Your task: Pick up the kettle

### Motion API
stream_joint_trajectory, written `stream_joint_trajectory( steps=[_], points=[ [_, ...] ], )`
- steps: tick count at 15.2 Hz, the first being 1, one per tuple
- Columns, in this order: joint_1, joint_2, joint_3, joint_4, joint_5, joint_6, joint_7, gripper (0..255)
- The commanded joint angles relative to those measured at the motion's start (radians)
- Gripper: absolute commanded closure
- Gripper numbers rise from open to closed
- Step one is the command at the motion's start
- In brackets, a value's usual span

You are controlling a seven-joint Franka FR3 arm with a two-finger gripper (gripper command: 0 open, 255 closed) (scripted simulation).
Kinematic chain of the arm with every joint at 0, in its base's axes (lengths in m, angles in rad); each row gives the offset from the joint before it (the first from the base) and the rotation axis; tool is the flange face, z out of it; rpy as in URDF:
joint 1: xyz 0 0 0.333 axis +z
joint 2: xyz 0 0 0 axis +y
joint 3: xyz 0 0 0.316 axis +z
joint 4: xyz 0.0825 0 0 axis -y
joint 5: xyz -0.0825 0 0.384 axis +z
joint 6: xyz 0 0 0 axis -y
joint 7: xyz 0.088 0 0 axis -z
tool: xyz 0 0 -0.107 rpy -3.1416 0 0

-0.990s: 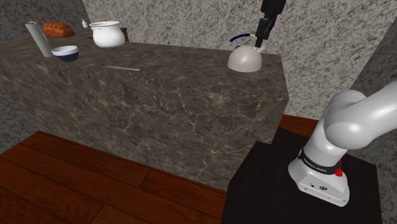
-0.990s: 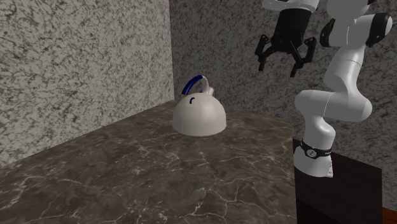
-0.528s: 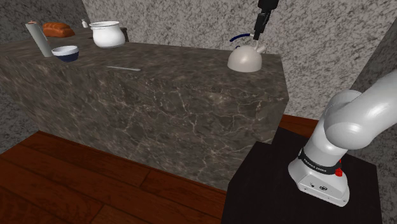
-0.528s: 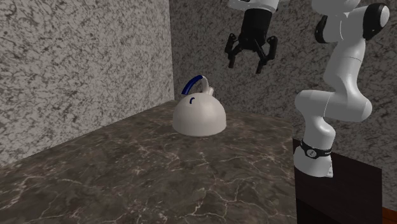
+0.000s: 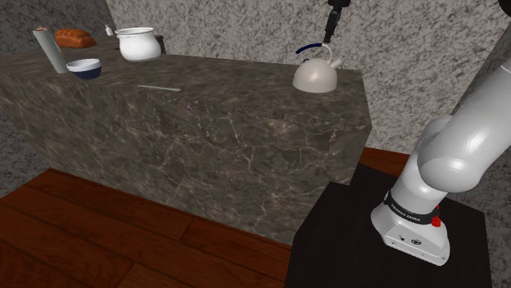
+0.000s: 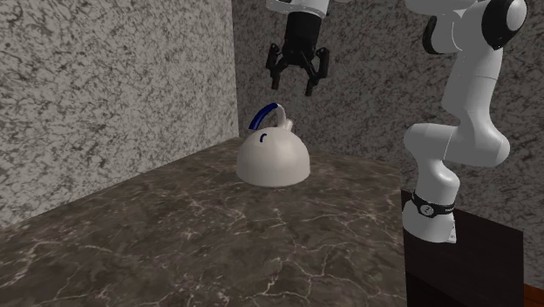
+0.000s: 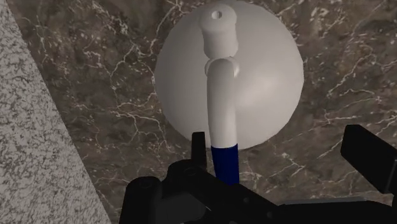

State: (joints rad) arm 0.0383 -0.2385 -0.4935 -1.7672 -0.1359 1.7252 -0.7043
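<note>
The kettle (image 5: 315, 76) is a white dome with an arched handle, part blue and part white. It stands on the dark marble counter (image 5: 213, 123) near the corner of two speckled walls. My black gripper (image 6: 292, 85) hangs open a little above the kettle (image 6: 273, 158), over its handle, touching nothing. Seen from the wrist, the kettle (image 7: 254, 76) lies straight below my gripper (image 7: 280, 147). The handle's blue end runs close beside one finger (image 7: 198, 146); the other finger (image 7: 368, 156) stands well off to the side, over the counter.
At the far end of the counter in the shoulder view stand a white pot (image 5: 137, 44), a small bowl (image 5: 84, 68), a loaf (image 5: 74, 37) and a grey cylinder (image 5: 49, 49). A thin utensil (image 5: 159, 87) lies mid-counter. A speckled wall (image 6: 113, 96) rises right behind the kettle.
My gripper has swung towards the second exterior view's left, from beside the arm's base to above the kettle's handle. It stayed open. The kettle has not moved.
</note>
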Motion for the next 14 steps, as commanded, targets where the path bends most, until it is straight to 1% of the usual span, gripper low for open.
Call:
stream_joint_trajectory(
  steps=[1,2,9,11,12,14],
  points=[
    [0.0,0.09,-0.045,0.095,0.046,-0.008,-0.082,0],
    [-0.003,0.121,-0.059,0.126,0.065,-0.012,-0.109,0],
    [-0.006,0.094,-0.053,0.005,0.049,0.086,-0.097,0],
    [-0.006,0.092,-0.053,-0.004,0.048,0.094,-0.096,0],
    [-0.007,0.094,-0.054,-0.002,0.049,0.093,-0.097,255],
    [-0.007,0.093,-0.054,-0.003,0.049,0.093,-0.097,255]
  ],
)
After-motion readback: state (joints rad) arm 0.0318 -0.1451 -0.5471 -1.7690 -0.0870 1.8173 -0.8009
